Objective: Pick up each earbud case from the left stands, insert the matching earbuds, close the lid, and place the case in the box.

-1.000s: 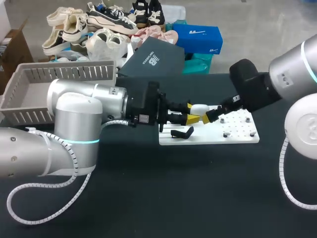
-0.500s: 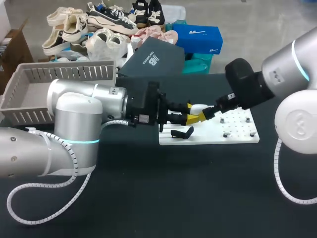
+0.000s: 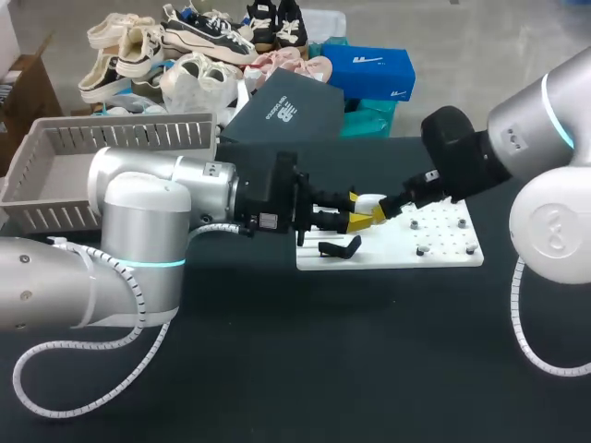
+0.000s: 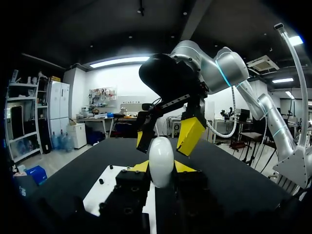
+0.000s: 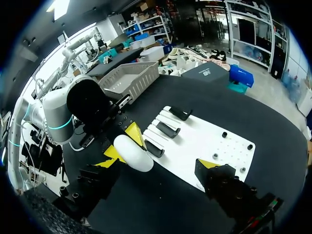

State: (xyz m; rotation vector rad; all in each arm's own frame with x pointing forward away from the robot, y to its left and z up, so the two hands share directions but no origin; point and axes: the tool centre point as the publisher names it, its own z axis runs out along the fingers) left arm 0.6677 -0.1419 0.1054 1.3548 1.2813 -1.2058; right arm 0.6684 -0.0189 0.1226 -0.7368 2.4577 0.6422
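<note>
One smooth white egg-shaped earbud case [image 4: 161, 158] clamped in left hand [image 4: 162, 167]; right hand [image 4: 165, 137] spread open.

left arm [image 3: 138, 231] and right arm [image 3: 545, 129]: silver-grey rounded shells, cyan light rings [image 3: 152, 263] at joints. Black wrist modules [image 3: 268, 198], black fingers [image 3: 355, 222] with yellow tips. White spiral-wrapped cable [image 3: 92, 346] loops off each arm.

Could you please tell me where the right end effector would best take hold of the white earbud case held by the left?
Probably the rounded free end of the white earbud case, which sticks out past the left end effector shut on its other end. Come head-on from opposite the left arm, where the open right end effector is.
</note>
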